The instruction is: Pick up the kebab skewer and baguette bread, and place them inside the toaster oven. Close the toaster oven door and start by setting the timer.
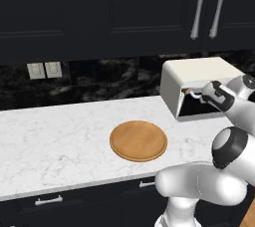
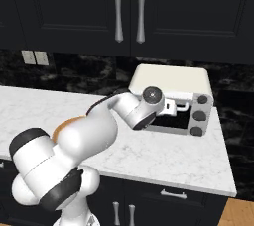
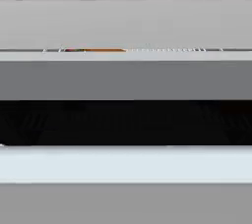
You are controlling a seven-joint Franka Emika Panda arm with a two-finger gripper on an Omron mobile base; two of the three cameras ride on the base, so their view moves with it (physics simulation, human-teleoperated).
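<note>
With the fingers spread wide and empty at the toaster oven [image 2: 171, 102] mouth, next is the toaster oven door [image 3: 126, 122] (stiff, hinged, light): push its bar handle [image 3: 126, 164] mid-span; food looks already on the rack.

Matt wooden plate [image 1: 138, 141], veined marble counter [image 1: 60, 136]

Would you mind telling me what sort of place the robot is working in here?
A rendered home kitchen, most likely: a white marble counter carries a cream toaster oven and a round wooden plate, with dark cabinets overhead.
</note>
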